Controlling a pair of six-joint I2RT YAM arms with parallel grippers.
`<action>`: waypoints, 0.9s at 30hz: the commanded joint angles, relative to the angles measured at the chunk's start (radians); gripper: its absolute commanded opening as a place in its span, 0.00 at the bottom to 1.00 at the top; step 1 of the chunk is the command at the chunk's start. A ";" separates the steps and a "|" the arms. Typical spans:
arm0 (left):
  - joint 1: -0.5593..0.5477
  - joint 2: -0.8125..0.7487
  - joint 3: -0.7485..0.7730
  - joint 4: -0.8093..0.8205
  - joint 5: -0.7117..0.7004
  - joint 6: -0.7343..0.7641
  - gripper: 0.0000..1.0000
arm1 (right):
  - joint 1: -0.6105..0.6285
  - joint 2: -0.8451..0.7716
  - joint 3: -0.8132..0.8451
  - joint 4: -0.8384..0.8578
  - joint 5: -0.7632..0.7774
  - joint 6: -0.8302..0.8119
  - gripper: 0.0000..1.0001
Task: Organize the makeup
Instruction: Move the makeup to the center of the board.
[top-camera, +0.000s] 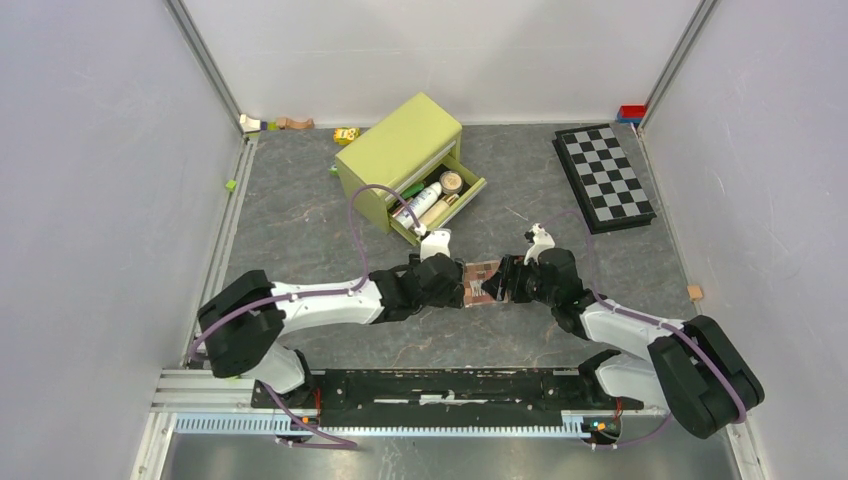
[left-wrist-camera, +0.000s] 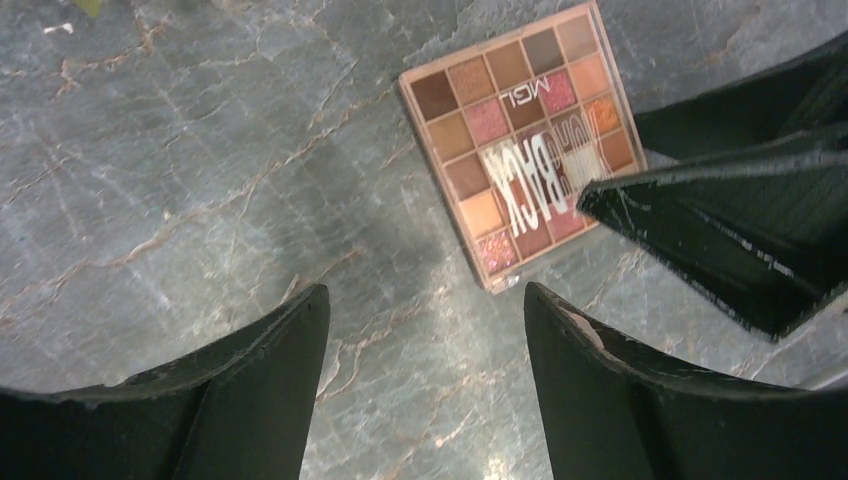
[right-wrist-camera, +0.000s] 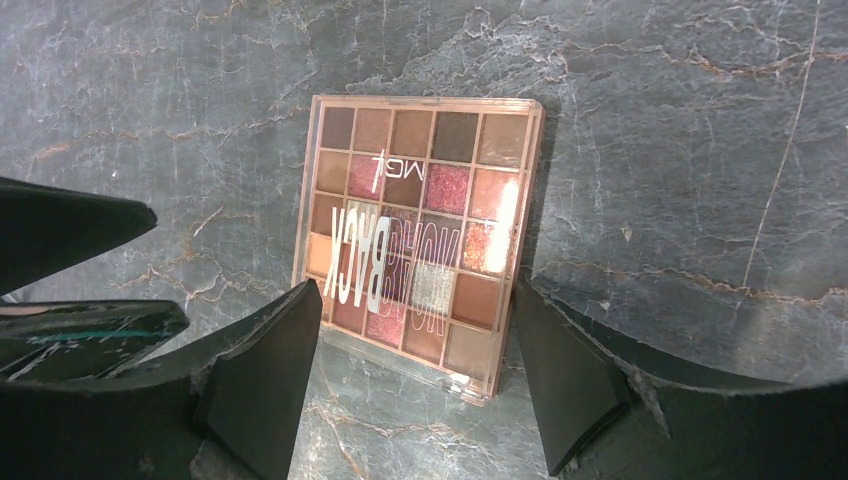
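- At the middle of the grey stone-patterned tabletop (top-camera: 300, 220), the pink-brown eyeshadow palette (top-camera: 484, 282) lies flat, pans facing up, directly between the two gripper heads.
- Left gripper (left-wrist-camera: 425, 345): released. Its jaws stand apart over bare tabletop with nothing between them, and the palette lies just ahead of them, off toward the right finger.
- Right gripper (right-wrist-camera: 415, 300): its two fingers (right-wrist-camera: 260, 390) straddle the near end of the palette, one at each side edge. The jaws stand wide, but whether the pads are pressing on the edges or only flanking them cannot be told, as the fingertips seem to overlap the rim in the wrist view.
- Seen from the left wrist, a dark finger of the right gripper reaches over one corner of the palette.
- Behind the arms, a green drawer box (top-camera: 400, 150) stands skewed on the tabletop with its drawer (top-camera: 474, 190) pulled out. A white bottle (top-camera: 420, 203) and a round tan compact (top-camera: 452, 181) lie inside among other small cosmetics.
- Far right, well apart from the palette, a chequered board (top-camera: 604, 178) lies flat.
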 joint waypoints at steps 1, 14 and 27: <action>0.020 0.062 0.069 0.094 -0.015 -0.048 0.79 | 0.009 0.042 -0.030 -0.134 0.026 -0.007 0.78; 0.054 0.177 0.058 0.255 0.127 -0.113 0.70 | 0.012 0.056 -0.078 -0.081 -0.014 0.003 0.75; 0.054 0.215 -0.018 0.257 0.131 -0.158 0.58 | 0.023 -0.009 -0.129 -0.068 -0.034 0.034 0.66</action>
